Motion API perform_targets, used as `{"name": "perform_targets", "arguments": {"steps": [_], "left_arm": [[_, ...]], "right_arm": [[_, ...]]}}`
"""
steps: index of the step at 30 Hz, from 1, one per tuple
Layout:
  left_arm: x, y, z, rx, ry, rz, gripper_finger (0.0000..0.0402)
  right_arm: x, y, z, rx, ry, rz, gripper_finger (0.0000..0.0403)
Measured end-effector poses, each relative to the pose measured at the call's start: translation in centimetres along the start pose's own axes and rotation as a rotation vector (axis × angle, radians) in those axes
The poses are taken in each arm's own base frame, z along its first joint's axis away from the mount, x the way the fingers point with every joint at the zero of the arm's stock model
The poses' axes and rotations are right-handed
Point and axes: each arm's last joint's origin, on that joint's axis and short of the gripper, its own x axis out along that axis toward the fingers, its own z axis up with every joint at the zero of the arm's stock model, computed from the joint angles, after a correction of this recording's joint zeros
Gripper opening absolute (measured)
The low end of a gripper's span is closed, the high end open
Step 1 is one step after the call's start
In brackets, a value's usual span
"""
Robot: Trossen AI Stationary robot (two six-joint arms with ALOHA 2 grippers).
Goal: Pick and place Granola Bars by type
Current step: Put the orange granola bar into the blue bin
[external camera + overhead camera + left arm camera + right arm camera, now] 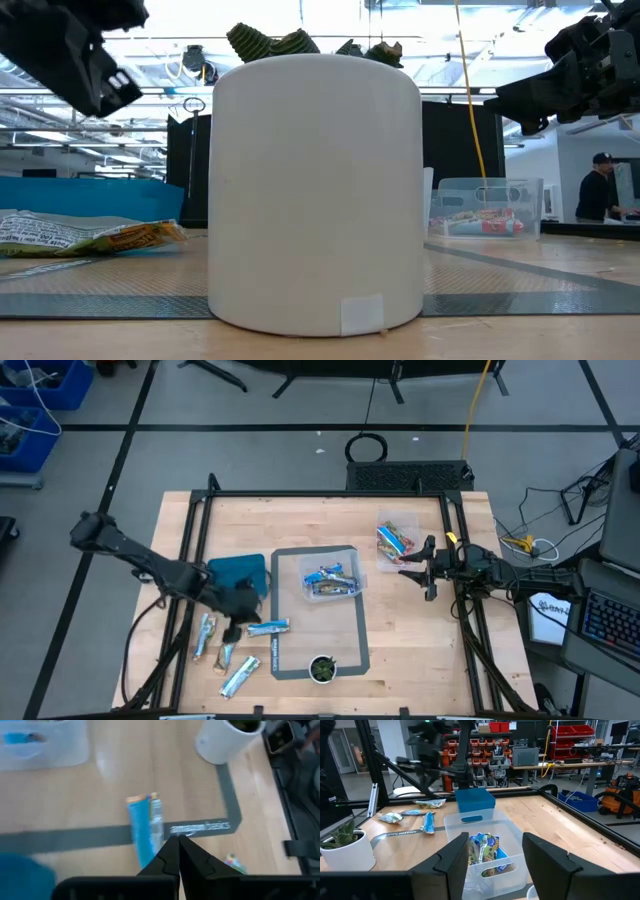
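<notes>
A blue granola bar (pixel 145 827) lies flat across the left strip of the grey mat (pixel 362 635). My left gripper (pixel 178 842) hangs shut just beside it, raised off the table (pixel 85 60), with nothing between its fingers. Three silvery bars (pixel 227 655) lie on the wood left of the mat. A clear box (pixel 332 582) on the mat holds blue bars. A second clear box (pixel 397 540) at the far right holds blue and orange-red bars. My right gripper (pixel 425 568) waits open at the table's right side, level, above the wood.
A teal bin (pixel 240 572) stands left of the mat, close behind my left arm. A white pot with a green plant (pixel 322 668) sits on the mat's near edge. Black frame rails (pixel 190 540) run along the table's sides. Bare wood lies right of the mat.
</notes>
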Motion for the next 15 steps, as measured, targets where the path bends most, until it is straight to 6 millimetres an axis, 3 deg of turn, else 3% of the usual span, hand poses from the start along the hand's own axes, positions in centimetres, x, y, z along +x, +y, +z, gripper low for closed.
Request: {"name": "perform_targets", "arguments": {"steps": [5,15], "left_arm": [[2.4,-1.7,1.0,0.005,0.079,0.094,0.0024],[8.0,-0.8,0.0,-0.077,0.307,0.219,0.0094]], "right_arm": [[0.0,0.0,0.0,0.0,0.001,0.0,0.0176],[0.0,0.0,0.0,0.0,0.001,0.0,0.0176]]}}
